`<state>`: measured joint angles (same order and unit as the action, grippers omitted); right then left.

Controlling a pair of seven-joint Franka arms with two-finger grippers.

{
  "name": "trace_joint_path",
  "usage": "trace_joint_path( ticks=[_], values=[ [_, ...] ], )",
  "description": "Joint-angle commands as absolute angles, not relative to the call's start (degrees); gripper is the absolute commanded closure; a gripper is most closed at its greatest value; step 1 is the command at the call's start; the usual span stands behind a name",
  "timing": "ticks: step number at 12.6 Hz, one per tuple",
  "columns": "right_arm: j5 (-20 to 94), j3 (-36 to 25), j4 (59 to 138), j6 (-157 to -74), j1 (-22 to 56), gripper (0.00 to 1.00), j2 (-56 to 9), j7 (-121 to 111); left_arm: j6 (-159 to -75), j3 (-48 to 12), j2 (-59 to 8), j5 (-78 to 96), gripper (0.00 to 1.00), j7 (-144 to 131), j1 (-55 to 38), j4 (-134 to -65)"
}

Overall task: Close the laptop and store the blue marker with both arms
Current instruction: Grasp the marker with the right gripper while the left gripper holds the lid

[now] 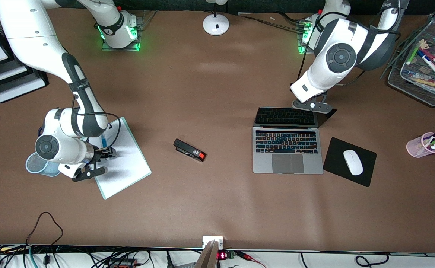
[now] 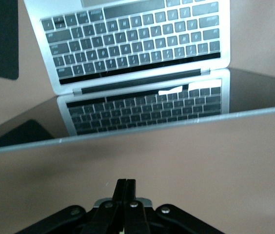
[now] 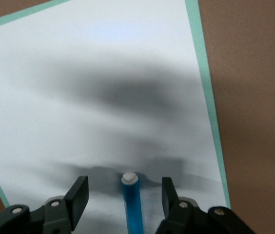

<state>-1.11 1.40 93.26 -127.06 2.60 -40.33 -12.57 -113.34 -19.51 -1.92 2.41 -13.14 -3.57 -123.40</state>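
Brown counter (image 1: 217,93) seen from above, with both arm bases along the top edge of the front view. At centre right, the laptop (image 1: 287,152) lying open, keyboard and trackpad facing up, the dark screen tilted partway and mirroring the keys. Right above the screen's top edge, the left gripper (image 2: 126,187), fingers (image 2: 121,192) pressed together with nothing between them; in the left wrist view, the lid's thin edge crossing the frame just ahead of the closed tips, contact not clear. Just right of the laptop, a black mouse pad (image 1: 336,149) carrying a white mouse (image 1: 352,162). At centre left, a white clipboard (image 1: 128,163) with a pale green border, and on it the blue marker (image 3: 131,204), white end showing. Low over the clipboard, the right gripper (image 3: 125,192), fingers (image 3: 78,192) spread on either side of the marker, with a gap on both sides and not yet pinching it. Near frame centre, a black stapler (image 1: 189,150) with a red end. At far right, a clear pink cup (image 1: 422,147) of pens, and at upper right a wire tray (image 1: 396,80) holding more markers. At top centre, a round white lamp base (image 1: 216,24).
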Motion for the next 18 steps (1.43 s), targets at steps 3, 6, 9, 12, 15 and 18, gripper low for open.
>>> trace_joint_path(
  ticks=[3, 6, 9, 12, 15, 18],
  values=[
    [-1.58, 1.23, 92.37, -127.7, 2.46, 0.42, -40.96, -15.28, -120.74, -19.42, -5.35, 2.81, 0.97, -13.01, -2.81, -123.31],
    [-1.58, 1.14, 92.46, -128.14, 2.29, 0.47, -41.57, -16.26, -124.44, -19.25, -6.06, -2.25, 0.98, -12.74, -2.64, -122.26],
    [-1.06, 1.14, 92.64, -128.14, 2.2, 0.54, -41.84, -16.17, -125.59, -19.25, -7.64, -6.15, 0.98, -13.1, -2.64, -120.59],
    [-1.05, 1.14, 92.64, -128.06, 2.2, 0.64, -41.75, -16.17, -129.71, -19.07, -9.57, -6.15, 0.99, -13.1, -2.37, -120.5],
    [-1.05, 1.14, 92.46, -128.06, 2.28, 0.73, -41.75, -16.26, -130.96, -19.07, -10.81, -6.15, 0.99, -13.1, -2.37, -119.71],
    [-0.97, 1.14, 92.55, -127.97, 2.2, 0.76, -41.75, -16.17, -131.04, -19.07, -13.7, -7.81, 0.99, -13.18, -2.37, -117.26]
  ],
)
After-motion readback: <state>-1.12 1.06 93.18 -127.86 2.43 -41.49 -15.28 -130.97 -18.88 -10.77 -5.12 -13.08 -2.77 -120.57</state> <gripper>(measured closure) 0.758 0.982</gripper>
